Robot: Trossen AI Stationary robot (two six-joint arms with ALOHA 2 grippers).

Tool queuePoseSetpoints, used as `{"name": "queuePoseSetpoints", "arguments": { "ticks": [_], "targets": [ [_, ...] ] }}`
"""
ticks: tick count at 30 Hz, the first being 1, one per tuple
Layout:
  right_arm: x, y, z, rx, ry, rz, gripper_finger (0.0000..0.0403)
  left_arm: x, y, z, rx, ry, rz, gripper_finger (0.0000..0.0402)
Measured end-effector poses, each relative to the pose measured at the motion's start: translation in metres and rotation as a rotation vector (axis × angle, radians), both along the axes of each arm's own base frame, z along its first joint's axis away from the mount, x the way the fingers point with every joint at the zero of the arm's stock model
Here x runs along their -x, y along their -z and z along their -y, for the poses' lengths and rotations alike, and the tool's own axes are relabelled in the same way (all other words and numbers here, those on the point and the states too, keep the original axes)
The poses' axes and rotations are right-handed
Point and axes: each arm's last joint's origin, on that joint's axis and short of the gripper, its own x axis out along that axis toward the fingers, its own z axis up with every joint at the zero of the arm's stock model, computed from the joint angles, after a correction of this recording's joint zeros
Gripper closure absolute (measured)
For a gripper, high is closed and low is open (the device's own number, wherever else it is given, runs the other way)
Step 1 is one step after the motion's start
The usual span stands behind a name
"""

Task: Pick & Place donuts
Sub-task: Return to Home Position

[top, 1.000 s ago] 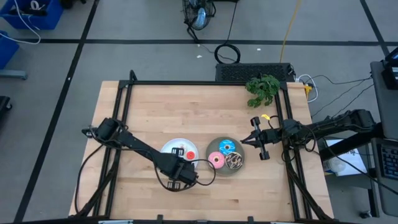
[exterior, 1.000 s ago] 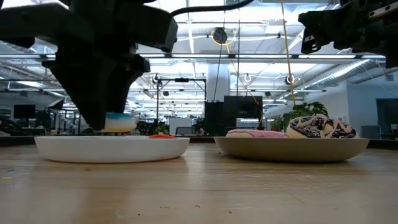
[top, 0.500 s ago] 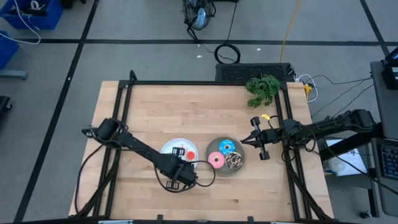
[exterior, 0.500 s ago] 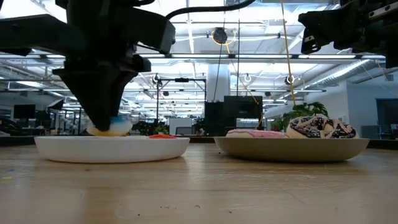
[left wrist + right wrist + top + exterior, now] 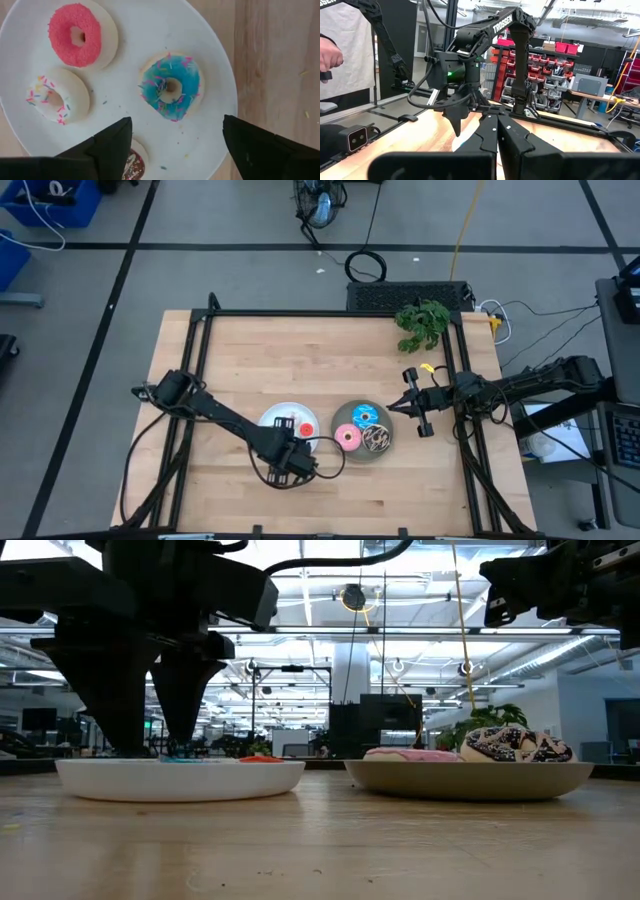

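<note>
The small blue donut [image 5: 171, 87] lies flat on the white plate [image 5: 215, 45], squarely between the jaws of the left gripper [image 5: 176, 119] and touching neither finger. Those jaws stand wide apart and hold nothing, their tips close over the plate. Out ahead of the jaws on the same plate rest the small red donut [image 5: 75, 34] and the white-and-pink sprinkled donut [image 5: 52, 97], set apart from each other. A small brown donut [image 5: 131, 165] peeks out beside one finger, mostly hidden by it. Just beside the white plate, between the two grippers, sits the grey plate [image 5: 341, 420]. It carries the larger blue donut [image 5: 362, 416], the pink donut [image 5: 349, 438] and the brown-sprinkled donut [image 5: 378, 439]. The right gripper [image 5: 395, 406] hangs above the wooden table [image 5: 300, 360] near the grey plate, its jaws pressed together and empty, tips pointing toward the left gripper. A green plant [image 5: 422, 320] lies behind it at the table's corner. A person's hand [image 5: 330, 55] shows in the room beyond the table.
</note>
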Motion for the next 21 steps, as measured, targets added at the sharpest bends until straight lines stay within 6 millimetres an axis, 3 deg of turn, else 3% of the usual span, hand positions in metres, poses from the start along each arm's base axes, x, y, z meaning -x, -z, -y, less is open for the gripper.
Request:
{"name": "queuePoseSetpoints", "arguments": {
  "ticks": [6,10,14,18,21],
  "targets": [
    [0.000,0.000,0.000,0.001,0.000,0.001,0.0403,0.004,-0.003,-0.002,-0.010,0.007,-0.027,0.0105],
    [0.000,0.000,0.000,0.002,0.000,0.001,0.0403,0.013,-0.025,-0.008,-0.013,-0.007,-0.033,0.0130],
    [0.000,0.000,0.000,0.004,0.001,0.000,0.0403,0.039,-0.079,-0.016,-0.053,0.002,0.099,0.0174],
    [0.000,0.000,0.000,0.004,0.002,0.001,0.0403,0.079,-0.144,-0.027,-0.080,0.026,0.385,0.0239],
    [0.000,0.000,0.000,0.013,0.003,0.001,0.0403,0.115,-0.176,-0.039,-0.113,0.044,0.628,0.0302]
  ]
}}
